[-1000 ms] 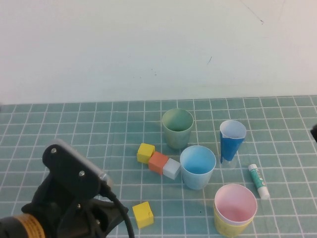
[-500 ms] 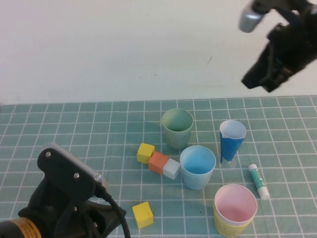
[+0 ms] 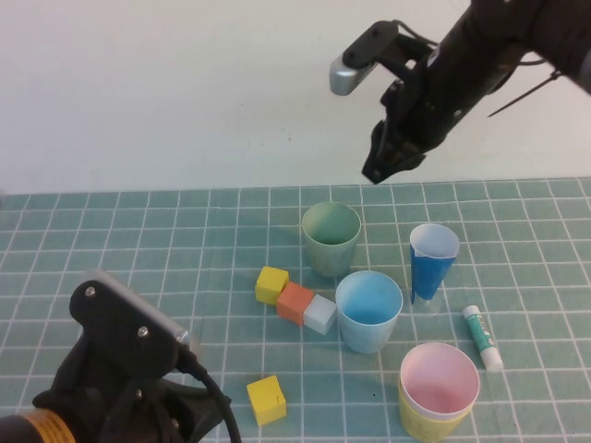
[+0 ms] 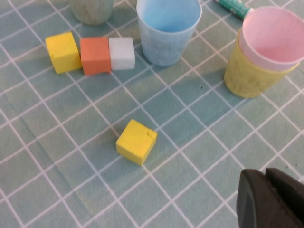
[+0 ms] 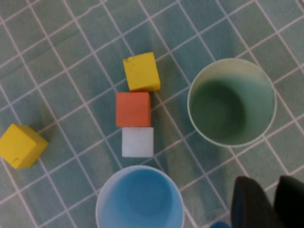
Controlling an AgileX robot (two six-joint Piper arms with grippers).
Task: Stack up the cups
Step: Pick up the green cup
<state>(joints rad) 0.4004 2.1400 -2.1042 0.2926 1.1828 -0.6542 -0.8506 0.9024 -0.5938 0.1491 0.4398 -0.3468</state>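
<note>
— Teal gridded counter (image 3: 138,240), blank white wall behind. Cups?
— Pink cup (image 3: 439,377) sits nested in yellow cup (image 3: 417,422), lower right. Blue cup (image 3: 368,310) centre, green cup (image 3: 331,237) just behind it.
— Tools?
— Right tool (image 3: 381,169) hangs upper right, above green cup; can't tell its state. Left tool (image 4: 273,199) pressed together, empty, lower left. Probably best to drop straight onto green's rim, clear of dark blue cone (image 3: 432,263).

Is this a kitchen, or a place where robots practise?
Probably a robot practice table: a grid-marked green mat, toy blocks and plastic cups, the right gripper above them, the left gripper low at the near edge.
</note>
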